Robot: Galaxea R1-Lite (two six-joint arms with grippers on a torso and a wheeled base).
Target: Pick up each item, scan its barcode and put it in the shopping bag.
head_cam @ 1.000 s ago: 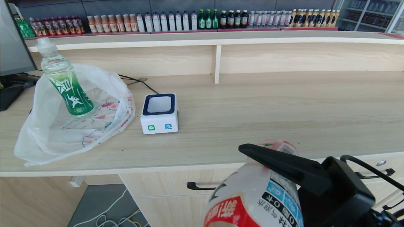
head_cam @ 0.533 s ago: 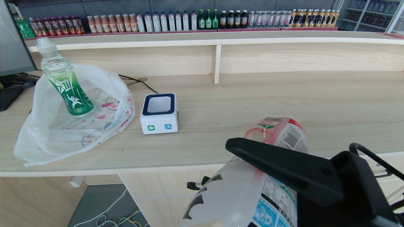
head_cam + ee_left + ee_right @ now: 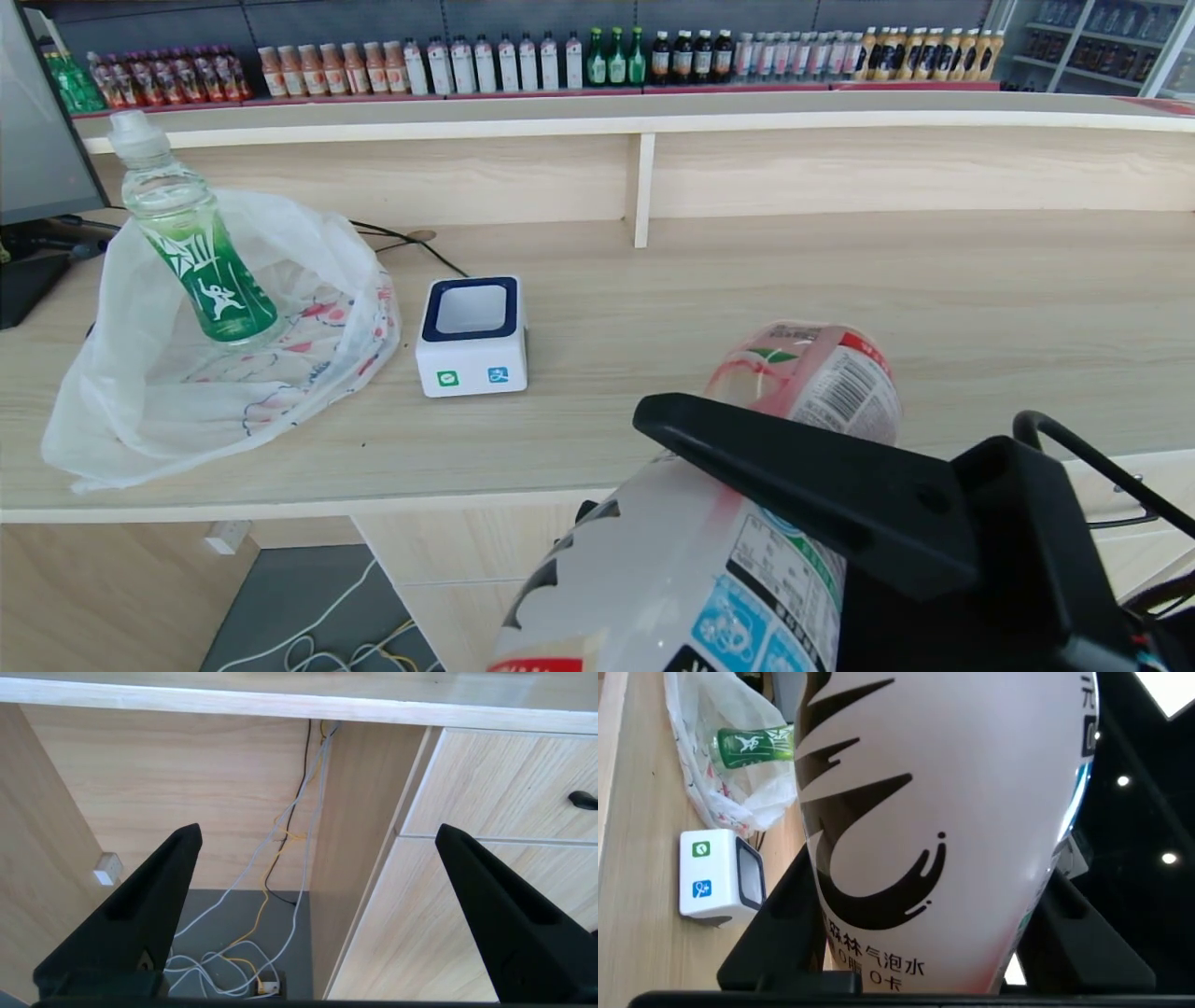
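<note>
My right gripper [image 3: 681,495] is shut on a white bottle [image 3: 747,523] with a pink peach label, held tilted in front of the counter's front edge. Its barcode [image 3: 845,392] faces up near the far end. In the right wrist view the white bottle [image 3: 943,831] sits between the black fingers [image 3: 775,943]. The white scanner box [image 3: 471,334] with a dark blue rim stands on the counter, left of and beyond the bottle. A white plastic shopping bag [image 3: 140,411] lies at the left with a green bottle [image 3: 191,243] standing in it. My left gripper [image 3: 318,835] hangs open and holds nothing, below the counter.
The wooden counter [image 3: 840,299] has a raised back ledge with a vertical divider [image 3: 640,187]. A black monitor [image 3: 37,121] and cables stand at the far left. Drawer fronts with black handles [image 3: 581,800] and loose cables [image 3: 271,905] lie under the counter.
My right gripper has carried the white bottle up and to the left, nearer the scanner. The bottle has turned so its barcode faces up. Bag, green bottle and scanner have not moved.
</note>
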